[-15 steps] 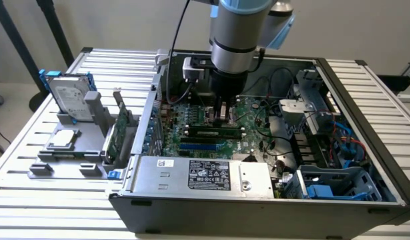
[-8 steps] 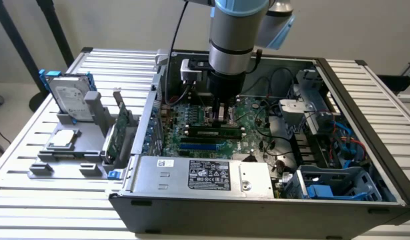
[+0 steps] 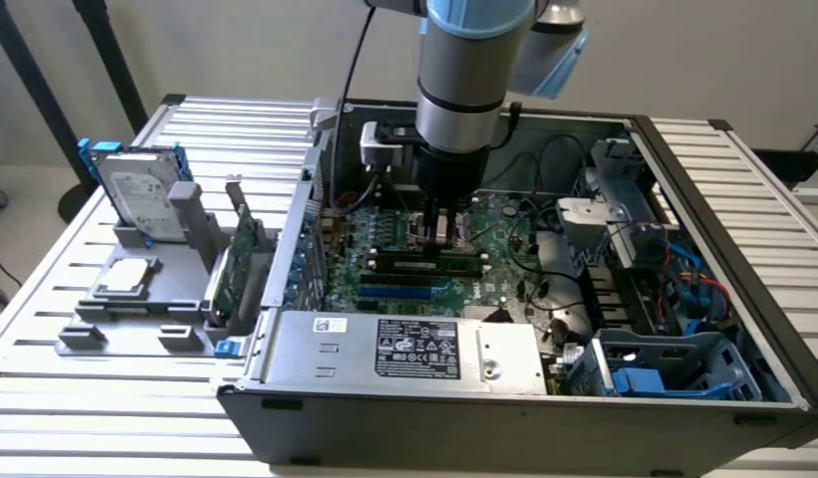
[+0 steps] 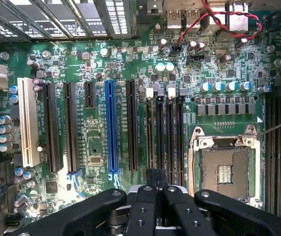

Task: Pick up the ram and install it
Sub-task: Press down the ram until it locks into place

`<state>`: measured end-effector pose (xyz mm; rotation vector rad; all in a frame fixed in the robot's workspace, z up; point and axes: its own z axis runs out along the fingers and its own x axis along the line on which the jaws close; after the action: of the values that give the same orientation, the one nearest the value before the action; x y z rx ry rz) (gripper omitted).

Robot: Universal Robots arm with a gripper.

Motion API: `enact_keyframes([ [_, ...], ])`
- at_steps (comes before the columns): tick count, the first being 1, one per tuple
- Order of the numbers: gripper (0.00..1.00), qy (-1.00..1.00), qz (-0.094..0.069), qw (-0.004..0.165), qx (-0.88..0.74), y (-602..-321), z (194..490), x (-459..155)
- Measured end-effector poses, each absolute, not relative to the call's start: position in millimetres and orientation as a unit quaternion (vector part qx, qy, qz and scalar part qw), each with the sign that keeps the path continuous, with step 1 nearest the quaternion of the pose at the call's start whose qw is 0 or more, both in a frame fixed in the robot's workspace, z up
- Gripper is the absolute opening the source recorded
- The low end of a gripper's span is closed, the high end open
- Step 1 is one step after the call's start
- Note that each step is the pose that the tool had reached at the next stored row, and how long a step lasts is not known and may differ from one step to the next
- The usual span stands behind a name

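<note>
The gripper (image 3: 442, 234) hangs mid-frame over the motherboard (image 3: 382, 254), clenched, seemingly holding nothing. The ram (image 3: 424, 266) lies just below it, apparently in a slot. Pressing evenly along its length, I judge, would seat it.

Beneath me: green motherboard (image 4: 96, 147) with blue slot (image 4: 110, 128); silver hard drive (image 3: 140, 194) near the slatted bench's (image 3: 63, 398) far corner.

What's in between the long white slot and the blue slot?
Between the white slot and the blue slot stand two long black slots and one short black slot, seen in the wrist view.
</note>
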<state>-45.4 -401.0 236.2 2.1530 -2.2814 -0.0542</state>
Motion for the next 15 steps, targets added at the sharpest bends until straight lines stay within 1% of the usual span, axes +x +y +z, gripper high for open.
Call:
enact_keyframes([
  [15, 0.11, -0.72, -0.015, 0.0, 0.693, -399.8, 228.2, -45.5],
])
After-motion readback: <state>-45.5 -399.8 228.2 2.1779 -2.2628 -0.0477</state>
